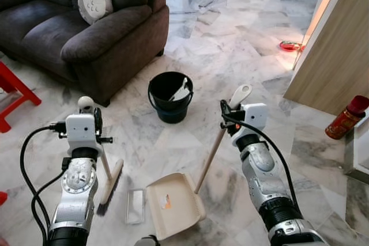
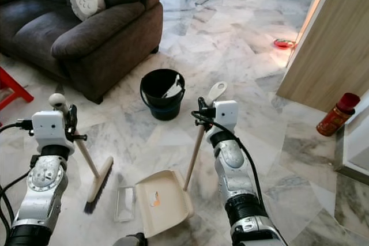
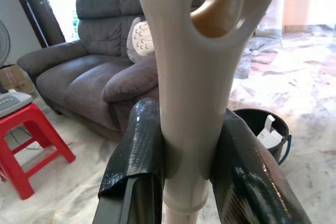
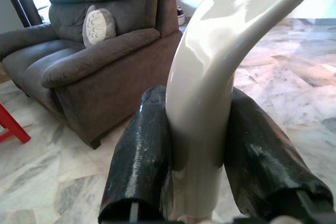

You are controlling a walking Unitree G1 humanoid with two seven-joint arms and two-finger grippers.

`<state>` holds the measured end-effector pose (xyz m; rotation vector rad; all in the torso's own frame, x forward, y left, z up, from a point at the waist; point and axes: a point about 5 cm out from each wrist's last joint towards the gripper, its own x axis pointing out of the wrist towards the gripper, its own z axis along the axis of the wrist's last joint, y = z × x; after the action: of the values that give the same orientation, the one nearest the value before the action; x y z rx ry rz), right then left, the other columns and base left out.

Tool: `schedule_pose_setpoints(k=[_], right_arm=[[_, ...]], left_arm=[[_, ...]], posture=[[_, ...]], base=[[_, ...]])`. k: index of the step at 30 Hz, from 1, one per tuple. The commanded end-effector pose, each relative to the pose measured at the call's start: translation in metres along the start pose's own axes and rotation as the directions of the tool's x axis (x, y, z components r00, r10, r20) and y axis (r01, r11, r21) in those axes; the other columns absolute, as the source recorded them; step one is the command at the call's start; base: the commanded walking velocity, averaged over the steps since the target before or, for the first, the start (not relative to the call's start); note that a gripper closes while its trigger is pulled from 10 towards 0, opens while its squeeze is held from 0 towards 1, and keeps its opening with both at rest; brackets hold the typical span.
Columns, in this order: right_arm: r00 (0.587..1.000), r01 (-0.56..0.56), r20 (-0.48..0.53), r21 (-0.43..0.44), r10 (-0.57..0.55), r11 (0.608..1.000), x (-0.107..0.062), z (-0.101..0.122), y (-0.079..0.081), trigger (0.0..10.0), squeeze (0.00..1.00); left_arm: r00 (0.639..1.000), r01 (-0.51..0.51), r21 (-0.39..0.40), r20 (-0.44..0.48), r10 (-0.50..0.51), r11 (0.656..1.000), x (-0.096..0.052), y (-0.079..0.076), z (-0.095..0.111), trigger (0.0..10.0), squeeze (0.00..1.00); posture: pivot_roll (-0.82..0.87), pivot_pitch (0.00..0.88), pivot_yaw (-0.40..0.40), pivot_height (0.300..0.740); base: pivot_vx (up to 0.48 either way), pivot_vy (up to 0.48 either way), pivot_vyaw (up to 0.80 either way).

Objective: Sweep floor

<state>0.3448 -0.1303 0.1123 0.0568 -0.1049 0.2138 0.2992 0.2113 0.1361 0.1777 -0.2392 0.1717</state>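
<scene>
Where marble floor [image 1: 242, 44] meets sofa [image 1: 86, 21], black bucket [image 1: 170, 97].

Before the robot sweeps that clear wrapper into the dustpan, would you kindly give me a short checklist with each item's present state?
1. Left gripper shut on the cream broom handle: ok.
2. Right gripper shut on the cream dustpan handle: ok.
3. Cream plastic dustpan lying on the marble floor: ok.
4. Clear flat wrapper between the broom's dark bristle head and the dustpan: ok.
5. Dustpan lip flush with the floor: cannot tell.
6. Black plastic bucket apart from the sweep path: ok.
</scene>
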Motion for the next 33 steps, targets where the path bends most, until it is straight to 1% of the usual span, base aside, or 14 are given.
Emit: schedule_pose_setpoints(k=[1,11,15,24,28,33], right_arm=[[0.999,-0.015,0.05,-0.027,0.016,1.0,0.0036,0.0106,0.003,10.0,0.0],[0.999,-0.007,0.05,0.0,0.007,1.0,0.0044,0.0111,0.0009,10.0,0.0],[0.998,0.001,0.055,0.019,-0.002,1.0,0.0053,0.0125,0.0002,10.0,0.0],[0.999,0.002,0.047,0.024,-0.003,1.0,0.005,0.0118,-0.001,10.0,0.0],[0.999,0.003,0.042,0.022,-0.004,1.0,0.0037,0.0109,-0.0026,10.0,0.0],[0.999,0.003,0.04,0.021,-0.004,1.0,0.0035,0.0106,-0.0033,10.0,0.0]], left_arm=[[0.999,-0.004,0.015,0.037,0.003,1.0,0.0025,0.0019,0.0072,10.0,0.0],[0.999,-0.005,0.012,0.036,0.005,1.0,0.0012,0.0006,0.0057,10.0,0.0],[0.999,-0.004,0.005,0.033,0.004,1.0,0.0008,0.0003,0.005,10.0,0.0],[0.999,0.011,0.004,0.038,-0.011,1.0,-0.0008,-0.0029,0.0039,10.0,0.0],[0.999,0.009,0.012,0.043,-0.01,1.0,-0.0014,-0.0036,0.0049,10.0,0.0],[0.999,0.007,0.012,0.046,-0.007,1.0,-0.0016,-0.0035,0.0053,10.0,0.0]], posture=[[0.11,0.099,0.005,0.74],[0.11,0.083,-0.002,0.74],[0.11,0.079,-0.005,0.74],[0.11,0.095,-0.007,0.74],[0.1,0.106,-0.011,0.74],[0.1,0.108,-0.012,0.74]], base=[[0.0,0.0,0.8],[0.0,0.0,0.75],[0.0,0.0,0.0],[0.0,0.0,0.0],[-0.246,0.0,0.0],[0.0,0.0,0.0]])
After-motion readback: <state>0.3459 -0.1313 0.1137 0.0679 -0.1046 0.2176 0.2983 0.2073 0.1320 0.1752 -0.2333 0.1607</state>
